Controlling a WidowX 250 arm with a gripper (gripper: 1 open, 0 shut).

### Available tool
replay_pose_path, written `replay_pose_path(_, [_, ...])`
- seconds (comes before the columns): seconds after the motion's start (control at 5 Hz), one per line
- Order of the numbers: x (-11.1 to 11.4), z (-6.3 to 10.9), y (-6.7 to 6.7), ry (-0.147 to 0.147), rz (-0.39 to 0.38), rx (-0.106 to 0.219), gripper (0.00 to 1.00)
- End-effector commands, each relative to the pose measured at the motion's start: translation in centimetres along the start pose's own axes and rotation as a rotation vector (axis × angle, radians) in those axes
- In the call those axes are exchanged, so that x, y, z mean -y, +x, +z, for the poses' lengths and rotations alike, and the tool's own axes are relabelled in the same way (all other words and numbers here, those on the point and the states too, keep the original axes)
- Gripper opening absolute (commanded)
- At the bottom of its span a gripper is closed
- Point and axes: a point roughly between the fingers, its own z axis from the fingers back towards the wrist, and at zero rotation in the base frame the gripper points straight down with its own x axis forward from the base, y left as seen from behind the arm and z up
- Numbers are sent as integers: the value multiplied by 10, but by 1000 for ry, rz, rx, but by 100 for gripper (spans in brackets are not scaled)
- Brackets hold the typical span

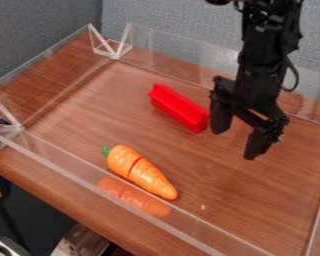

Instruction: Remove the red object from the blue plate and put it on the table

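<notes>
Red object (179,107) flat on table (96,110), long axis upper-left to lower-right; hand (243,132) spread.

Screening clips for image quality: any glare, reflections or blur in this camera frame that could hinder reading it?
In the camera view: low resolution and soft overall; the glossy table shows pale sheen; the near acrylic wall mirrors the carrot; the red block reads clearly; the gripper is dark, with little detail, jaws apart.
</notes>
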Motion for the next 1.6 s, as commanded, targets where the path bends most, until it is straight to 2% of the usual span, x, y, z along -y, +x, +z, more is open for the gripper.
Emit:
replay_pose_path(0.0, [-30,14,17,41,54,70,100])
replay_pose_path(0.2, [-62,14,16,64,127,77,100])
replay_pose_path(0.4, [-89,19,7,85,185,91,100])
replay_pose_path(0.6, [-97,11,8,90,198,90,100])
replay_pose_path(0.8, [-96,7,8,88,192,93,0])
replay_pose_path(1.0, [-92,10,9,85,186,114,0])
replay_pose_path(1.4, [-72,27,9,85,190,192,0])
